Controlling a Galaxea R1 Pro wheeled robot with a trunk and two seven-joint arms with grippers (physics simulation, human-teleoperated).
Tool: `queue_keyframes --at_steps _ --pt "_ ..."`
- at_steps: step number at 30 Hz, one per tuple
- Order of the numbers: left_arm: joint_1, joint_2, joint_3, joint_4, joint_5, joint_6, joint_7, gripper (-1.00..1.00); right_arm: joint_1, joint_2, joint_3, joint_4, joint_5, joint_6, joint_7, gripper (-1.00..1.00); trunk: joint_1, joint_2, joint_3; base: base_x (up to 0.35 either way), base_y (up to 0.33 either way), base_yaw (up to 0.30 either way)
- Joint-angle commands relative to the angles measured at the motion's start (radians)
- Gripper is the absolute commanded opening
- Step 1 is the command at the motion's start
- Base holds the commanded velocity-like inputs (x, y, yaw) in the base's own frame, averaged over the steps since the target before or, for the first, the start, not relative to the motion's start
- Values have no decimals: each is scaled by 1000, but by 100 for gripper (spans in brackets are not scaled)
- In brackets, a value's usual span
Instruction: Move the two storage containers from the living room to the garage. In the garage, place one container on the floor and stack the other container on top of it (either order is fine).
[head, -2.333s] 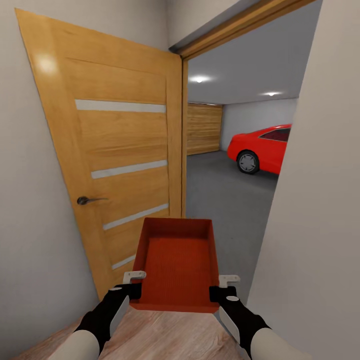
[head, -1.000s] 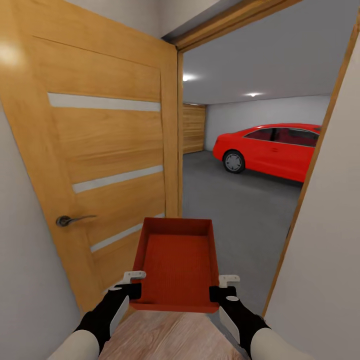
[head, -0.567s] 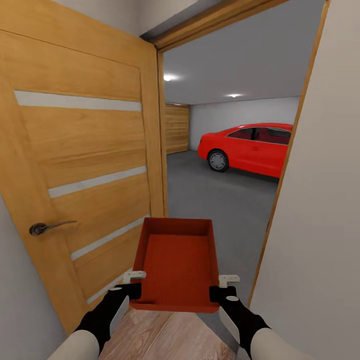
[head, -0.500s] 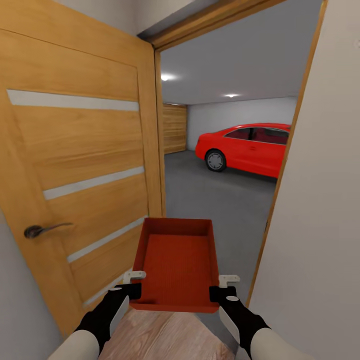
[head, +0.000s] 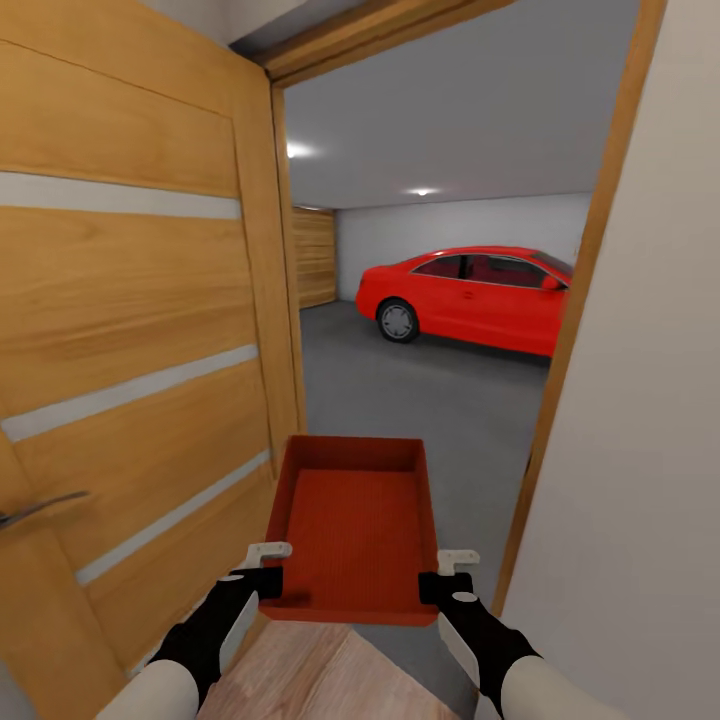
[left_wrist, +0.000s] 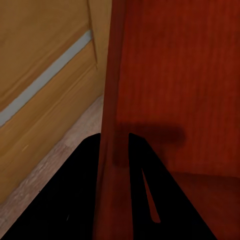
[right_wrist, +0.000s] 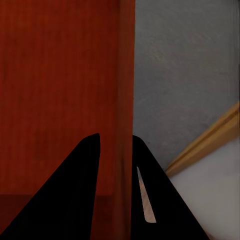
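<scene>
Orange-red plastic fills the space between the two arms: one storage container (head: 352, 530) is carried level and open side up, its long axis running straight ahead from the robot toward the far side of the doorway. The left tool (head: 262, 566) is clamped on the near end of the container's left wall, and the right tool (head: 450, 572) on the near end of its right wall; in each wrist view a dark finger sits on either side of the thin red wall (left_wrist: 112, 125), so both are grasping it. The forearms reach forward low, roughly parallel and symmetric, wrists turned inward, so neither arm is nearer the load.

The container hangs at the threshold, its far end over the dark grey floor (head: 420, 400) of the garage, its near end over light wood planks (head: 300, 680). An open wooden door (head: 130, 330) stands close on the left, its edge just beside the container's left wall; the door frame (head: 570, 330) and a pale wall close in on the right. Far inside stands a red car (head: 470, 298). The set-down spot, as I judge it, lies straight ahead along the container's long axis.
</scene>
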Motion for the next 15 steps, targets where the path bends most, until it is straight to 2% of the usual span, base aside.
queue_keyframes --at_steps 1,15 --pt "1 6 9 -1 5 6 11 -100 -1 -1 -7 -6 -9 -28 1 -100 1 -1 0 239 186 -245" --pt "1 6 9 -2 5 7 11 -100 -1 -1 -7 -6 -9 -29 0 -100 1 -1 0 239 186 -245"
